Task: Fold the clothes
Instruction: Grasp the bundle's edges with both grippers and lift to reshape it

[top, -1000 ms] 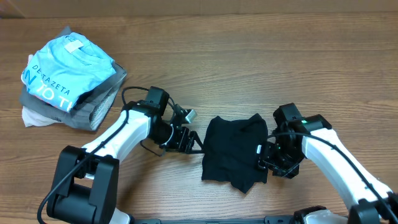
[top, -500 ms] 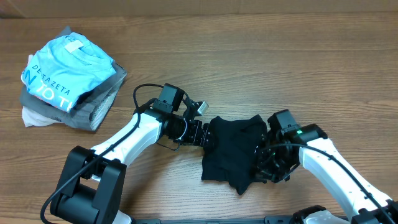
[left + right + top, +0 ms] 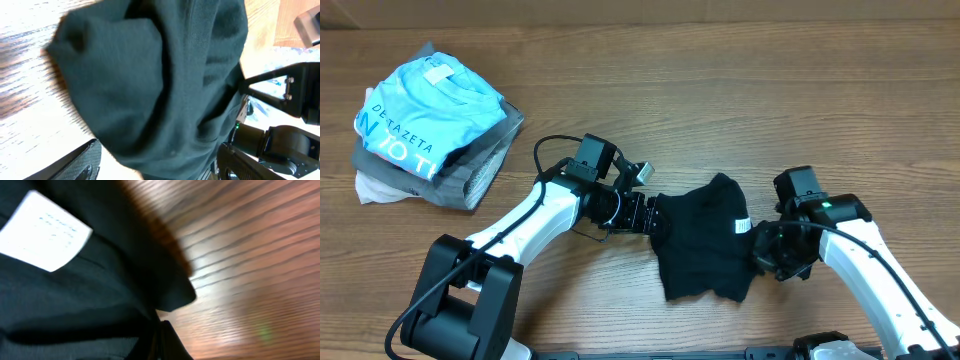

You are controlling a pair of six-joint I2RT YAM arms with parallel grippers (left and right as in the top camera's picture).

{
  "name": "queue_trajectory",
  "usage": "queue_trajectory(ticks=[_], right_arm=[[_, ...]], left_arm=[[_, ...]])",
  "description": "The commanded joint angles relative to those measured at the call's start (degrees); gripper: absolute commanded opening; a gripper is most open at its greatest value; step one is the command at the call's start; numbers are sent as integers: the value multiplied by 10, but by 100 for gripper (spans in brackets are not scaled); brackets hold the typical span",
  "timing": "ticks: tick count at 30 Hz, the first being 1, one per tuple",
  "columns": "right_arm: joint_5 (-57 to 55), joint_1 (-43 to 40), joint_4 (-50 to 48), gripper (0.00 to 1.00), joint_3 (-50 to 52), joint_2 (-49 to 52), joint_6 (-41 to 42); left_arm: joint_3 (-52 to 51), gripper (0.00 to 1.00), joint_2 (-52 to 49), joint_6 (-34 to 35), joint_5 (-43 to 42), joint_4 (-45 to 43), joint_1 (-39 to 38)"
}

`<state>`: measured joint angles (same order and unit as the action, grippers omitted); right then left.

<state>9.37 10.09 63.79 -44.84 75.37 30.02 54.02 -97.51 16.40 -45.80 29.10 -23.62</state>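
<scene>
The clothes, a black T-shirt (image 3: 705, 235), lie bunched on the wooden table near its middle. A small white tag (image 3: 742, 227) shows at the shirt's right edge. My left gripper (image 3: 652, 215) is at the shirt's left edge. In the left wrist view its jaws (image 3: 160, 172) stand open and wide apart, with dark fabric (image 3: 150, 75) bulging between the fingers. My right gripper (image 3: 762, 247) is at the shirt's right edge, just past the tag. In the right wrist view it (image 3: 162, 332) is shut on a fold of the black fabric below the tag (image 3: 42, 237).
A stack of folded garments sits at the back left: a light blue shirt with white lettering (image 3: 425, 115) on top of grey and white pieces (image 3: 470, 175). Bare wooden table (image 3: 770, 90) surrounds the black shirt.
My right gripper closed on the shirt's right edge and pulled it right, stretching the bundle. The left gripper moved in to the shirt's left edge a second ago and has stayed there.
</scene>
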Motion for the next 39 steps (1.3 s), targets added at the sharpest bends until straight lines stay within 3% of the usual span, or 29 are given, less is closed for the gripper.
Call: queue_trajectory(ticks=[1, 2, 8, 11, 14, 18, 19, 23, 26, 31, 39], right_arm=[[-59, -5, -3, 4, -14, -9, 7], [-67, -5, -5, 4, -14, -9, 7], [-81, -5, -19, 39, -14, -10, 7], [-78, -5, -17, 44, -21, -17, 7], [-77, -5, -18, 47, -30, -31, 7], [-51, -5, -24, 49, -35, -40, 0], [-40, -5, -26, 47, -35, -39, 0], [-3, -5, -45, 18, -29, -32, 0], [29, -5, -71, 5, -19, -29, -2], [69, -5, -119, 4, 9, -15, -2], [95, -5, -158, 4, 52, 60, -2]], left_arm=[[-1, 79, -3, 3, 13, 0, 0], [-1, 79, -3, 3, 14, -1, 0], [-1, 84, -3, 4, 11, -23, -2], [-1, 88, -3, 13, 12, -7, -9], [-8, 99, -3, 58, 12, 2, -17], [-23, 100, -3, 91, 12, -17, -35], [-26, 100, -4, 98, 12, -21, -41], [-27, 100, -13, 149, 14, -31, -65], [-34, 100, -29, 218, 12, -56, -73], [-57, 100, -56, 285, -18, -152, -73], [-60, 100, -79, 338, 13, -189, -83]])
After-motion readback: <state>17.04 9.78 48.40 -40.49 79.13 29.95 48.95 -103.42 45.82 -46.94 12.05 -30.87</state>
